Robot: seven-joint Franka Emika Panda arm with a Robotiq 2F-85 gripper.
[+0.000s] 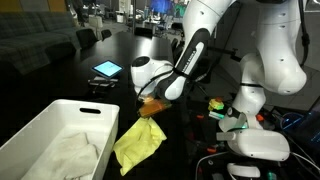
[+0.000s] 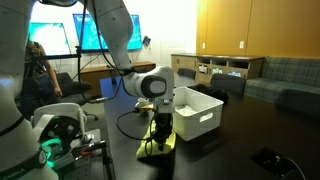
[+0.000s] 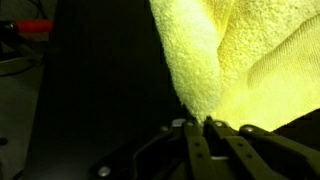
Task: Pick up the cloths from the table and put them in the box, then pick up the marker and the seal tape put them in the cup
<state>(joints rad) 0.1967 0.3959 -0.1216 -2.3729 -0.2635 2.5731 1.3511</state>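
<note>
My gripper [image 1: 152, 105] is shut on a yellow cloth [image 1: 138, 140] that lies on the table beside the white box [image 1: 40, 130]. In the other exterior view the gripper [image 2: 160, 122] holds the yellow cloth [image 2: 157, 145] just in front of the box [image 2: 200, 118]. In the wrist view the fingers [image 3: 200, 125] pinch the cloth's edge [image 3: 235, 50]. A white cloth [image 1: 70, 150] lies inside the box. The marker, seal tape and cup cannot be picked out.
A tablet [image 1: 106, 69] with a lit screen lies on the dark table [image 1: 60, 80] behind the box. Cables and colourful clutter [image 1: 225, 110] lie close beside the arm's base. A small dark object [image 2: 268, 157] lies on the table.
</note>
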